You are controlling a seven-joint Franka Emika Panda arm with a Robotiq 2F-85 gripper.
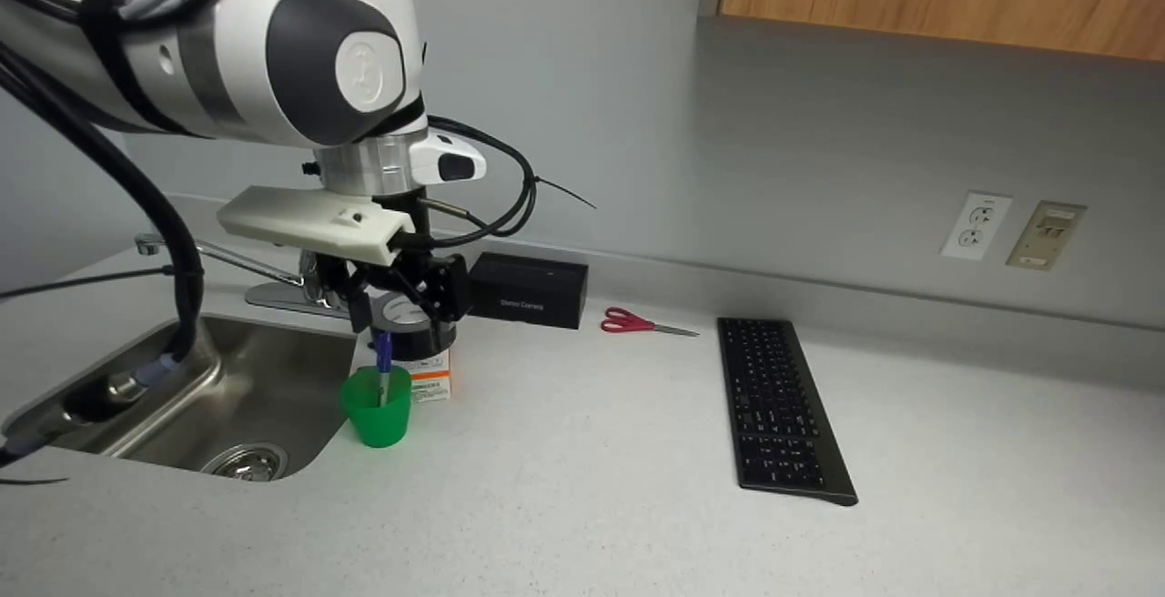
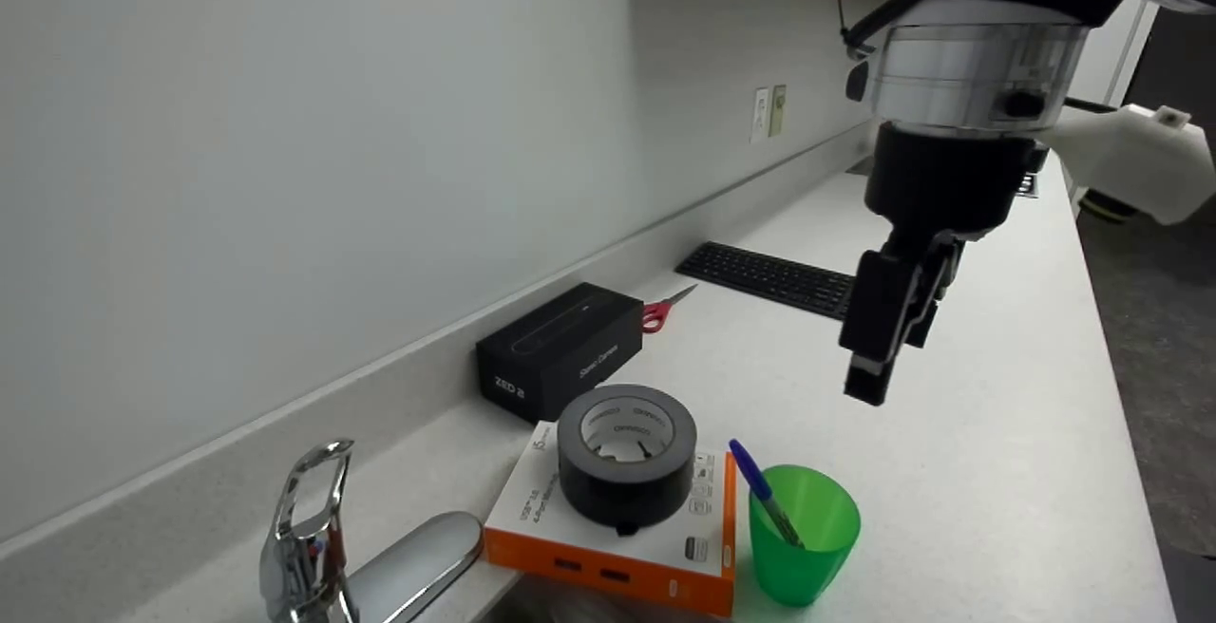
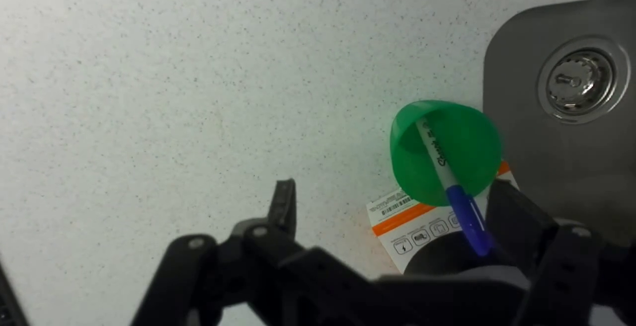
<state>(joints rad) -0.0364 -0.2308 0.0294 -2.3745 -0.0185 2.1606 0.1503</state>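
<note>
While a stainless-steel sink (image 1: 287, 379) lies at the left in an exterior view, with a chrome faucet (image 1: 287, 298) along its far edge, a small green plastic cup (image 1: 376, 421) stands just right of it on the white speckled tabletop (image 1: 592, 488). Inside the cup leans a slim marker (image 3: 449, 182) with a pale barrel and a blue cap, cap end up. Above the tabletop and near the marker hangs the black tool (image 1: 405, 310), released, its fingers (image 3: 284, 206) spread wide and apart from the marker. Just beyond the cup, a white and orange cardboard box (image 2: 537, 509) lies flat, a thick roll of black tape (image 2: 627, 500) resting on top. Farther right, at the far side, sit a black rectangular box (image 1: 528, 290) and a pair of red-handled metal scissors (image 1: 643, 325), then a long black keyboard (image 1: 783, 406) set lengthwise from near to far.
</note>
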